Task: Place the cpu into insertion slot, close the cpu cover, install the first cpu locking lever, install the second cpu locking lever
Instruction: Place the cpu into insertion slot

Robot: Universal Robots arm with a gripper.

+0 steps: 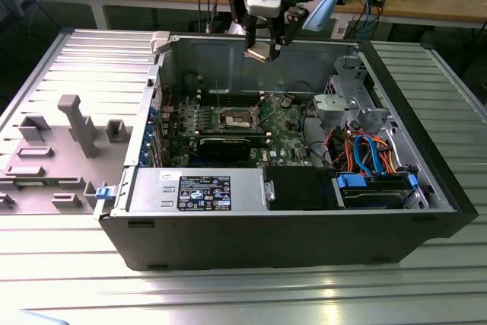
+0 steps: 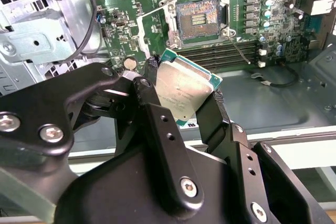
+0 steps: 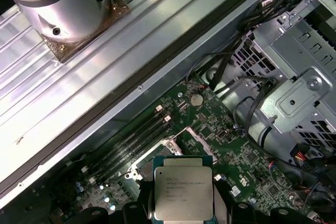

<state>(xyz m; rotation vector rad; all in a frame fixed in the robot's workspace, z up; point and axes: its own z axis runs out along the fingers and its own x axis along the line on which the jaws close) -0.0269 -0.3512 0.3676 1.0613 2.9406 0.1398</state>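
The gripper (image 1: 262,51) hangs above the open computer case (image 1: 304,243), over the back of the green circuit board. Its two black fingers (image 2: 152,85) are closed narrowly on opposite edges of the cpu (image 2: 184,90), holding it clear of the board. In the first wrist view we see the cpu (image 3: 182,192) face-on between the gripper's (image 3: 182,205) fingers: a dull silver top over a green edge, with several lines of small dark print that we do not transcribe. In the second wrist view it is tilted, one corner pointing toward the board.

Below and apart from the chip lies the insertion slot (image 2: 198,20), its dark contact field uncovered inside a shiny metal rim. In the exterior view the slot (image 1: 234,118) sits near the middle of the board. A thin metal rod (image 2: 239,50) angles from the slot's corner across the long black memory slots (image 2: 220,56). A round coin cell (image 2: 129,63) lies nearby.

Along the case's near wall, the power supply (image 1: 198,188) bears a black label (image 1: 205,192) with white and blue markings. Blue and orange cables (image 1: 365,150) run at the exterior view's right; a grey moulded tray (image 1: 76,123) lies at its left on the ribbed table (image 1: 228,298).
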